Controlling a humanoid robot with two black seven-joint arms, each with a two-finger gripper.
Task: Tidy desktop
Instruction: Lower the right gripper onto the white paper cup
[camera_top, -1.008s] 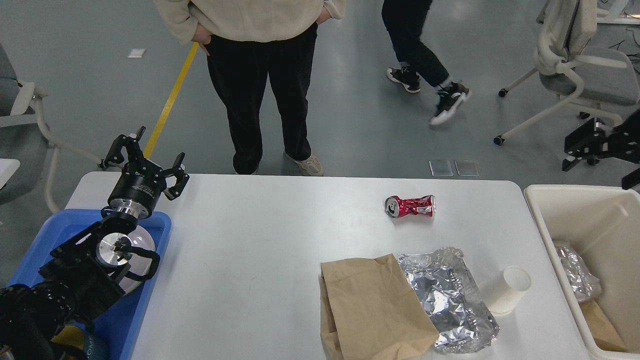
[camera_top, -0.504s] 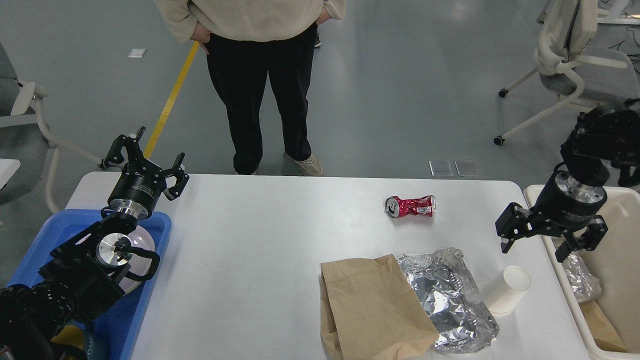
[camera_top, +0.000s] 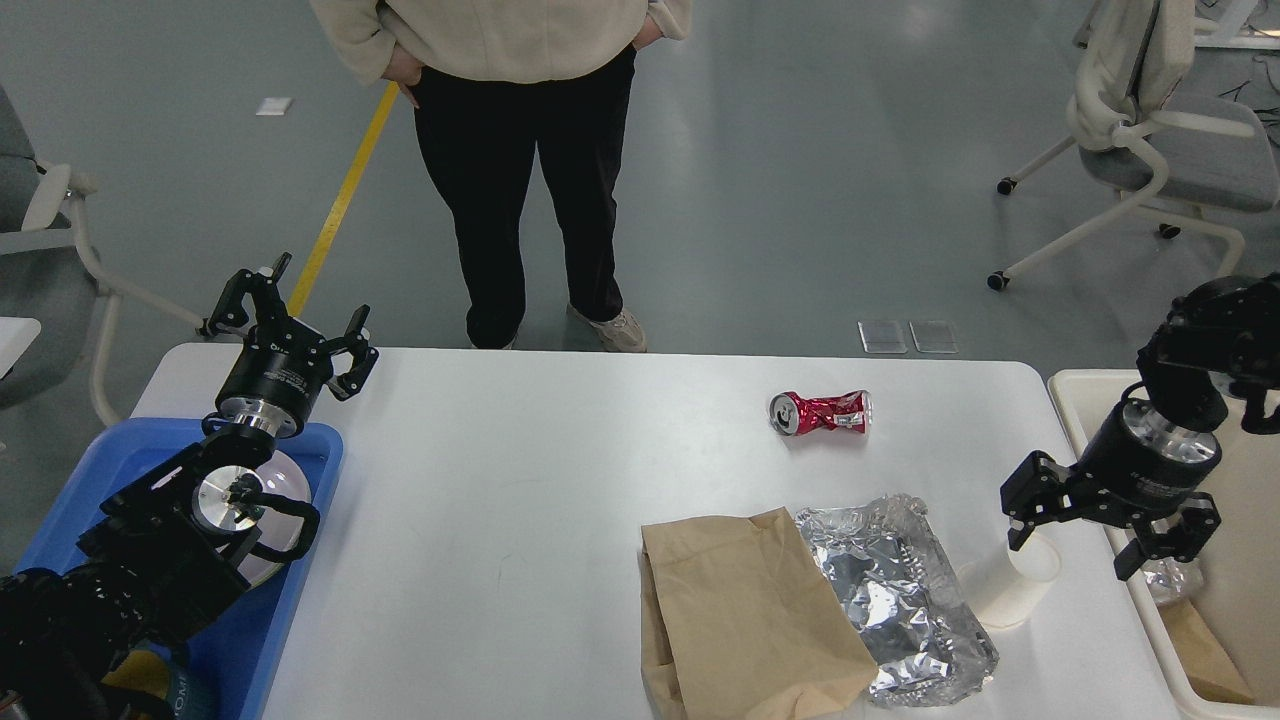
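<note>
In view: desktop (camera_top: 560, 480) | grey floor (camera_top: 750, 220) | chair (camera_top: 1150, 130)

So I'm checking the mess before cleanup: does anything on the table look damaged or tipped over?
Yes. The red can is crushed and lying on its side; the paper cup is standing beside the crumpled foil.

My one view comes from my head, angled forward and down over the table (camera_top: 560, 480) from its near edge, close enough to lose both near corners, the floor showing past the far edge.
</note>
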